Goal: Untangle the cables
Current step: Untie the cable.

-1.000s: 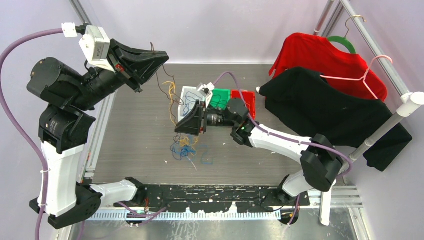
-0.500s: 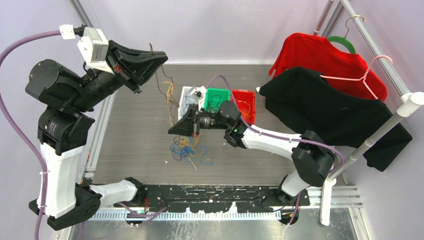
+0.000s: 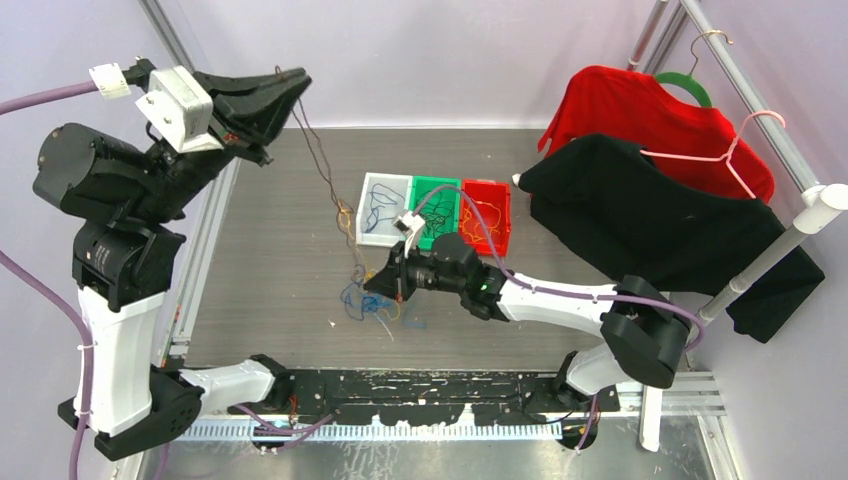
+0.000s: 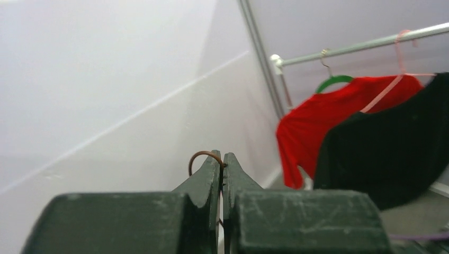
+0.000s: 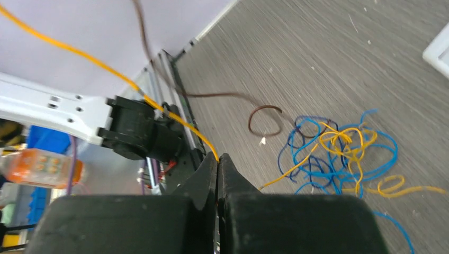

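Both claws pinched shut, one strand each; the pile is right at the right claw.
Left claw (image 3: 298, 80) is high at far left, closed on the brown cable (image 3: 322, 170), which runs down and right to the tangle (image 3: 366, 303) on the table (image 3: 270, 260). Right claw (image 5: 218, 159) is low, just beside the tangle, gripping a yellow cable (image 5: 106, 66). Right arm is nearer.

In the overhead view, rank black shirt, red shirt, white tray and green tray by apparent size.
1. black shirt
2. red shirt, partly hidden behind it
3. white tray and green tray: look alike, not ranked
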`<action>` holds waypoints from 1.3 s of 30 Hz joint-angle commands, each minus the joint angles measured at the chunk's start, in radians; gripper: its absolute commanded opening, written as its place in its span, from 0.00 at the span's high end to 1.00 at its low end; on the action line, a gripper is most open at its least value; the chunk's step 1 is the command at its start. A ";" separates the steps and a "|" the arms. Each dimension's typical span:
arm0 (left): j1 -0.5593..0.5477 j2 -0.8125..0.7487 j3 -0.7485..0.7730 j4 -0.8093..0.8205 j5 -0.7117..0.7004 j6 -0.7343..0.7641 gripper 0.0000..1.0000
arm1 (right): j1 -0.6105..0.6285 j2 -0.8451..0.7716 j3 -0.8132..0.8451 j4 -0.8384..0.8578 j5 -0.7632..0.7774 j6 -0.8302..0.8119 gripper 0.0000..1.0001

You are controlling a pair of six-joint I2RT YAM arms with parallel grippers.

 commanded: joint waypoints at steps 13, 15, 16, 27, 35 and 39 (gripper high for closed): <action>0.001 0.269 0.472 0.329 -0.078 0.417 1.00 | 0.095 0.156 0.093 -0.319 0.291 -0.085 0.99; 0.001 0.295 0.512 0.355 -0.053 0.444 1.00 | 0.097 0.178 0.106 -0.340 0.294 -0.081 0.99; 0.001 0.298 0.519 0.371 -0.043 0.453 1.00 | 0.099 0.188 0.111 -0.353 0.296 -0.080 0.99; 0.000 0.127 0.150 0.319 0.079 0.367 1.00 | 0.098 -0.018 0.122 -0.344 0.237 -0.101 0.28; -0.004 0.069 -0.025 0.302 0.118 0.299 1.00 | 0.092 -0.124 0.203 -0.622 0.416 -0.270 0.24; -0.013 0.092 -0.068 0.317 0.091 0.283 1.00 | 0.072 -0.192 0.173 -0.602 0.546 -0.282 0.26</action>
